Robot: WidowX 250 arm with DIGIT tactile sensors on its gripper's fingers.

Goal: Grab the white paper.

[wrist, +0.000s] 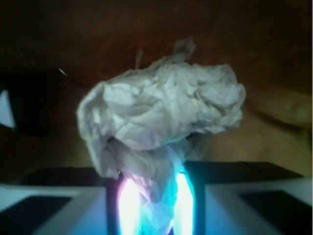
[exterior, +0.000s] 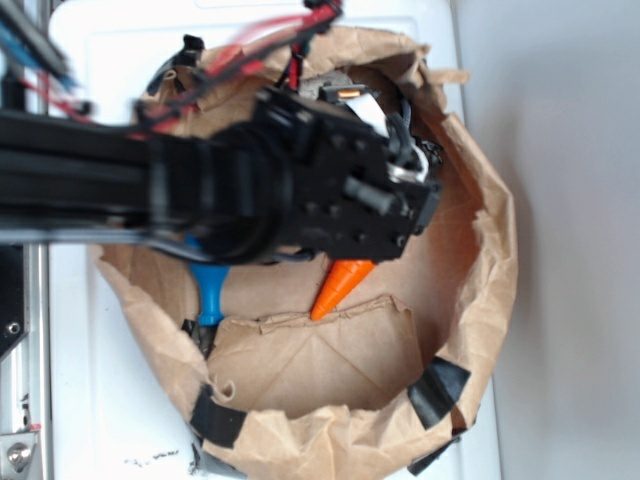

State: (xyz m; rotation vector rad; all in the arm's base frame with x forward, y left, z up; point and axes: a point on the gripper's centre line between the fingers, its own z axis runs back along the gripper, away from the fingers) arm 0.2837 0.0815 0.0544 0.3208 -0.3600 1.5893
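Gripper (wrist: pixel 152 208): jaws closed narrow on the lower fold of the white paper (wrist: pixel 161 110), the wad standing out ahead of the fingertips, inside the brown paper bag (exterior: pixel 490 290); grasp apparently made, lift-out judged outstanding.

Black blocky robot arm (exterior: pixel 250 185), round screw holes, red and black cables (exterior: pixel 270 45), black end effector (exterior: pixel 425 185)

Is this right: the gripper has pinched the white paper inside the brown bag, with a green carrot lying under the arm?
Not quite: the carrot is orange, as the exterior view shows. The rest holds: the gripper pinches the white paper inside the brown bag.
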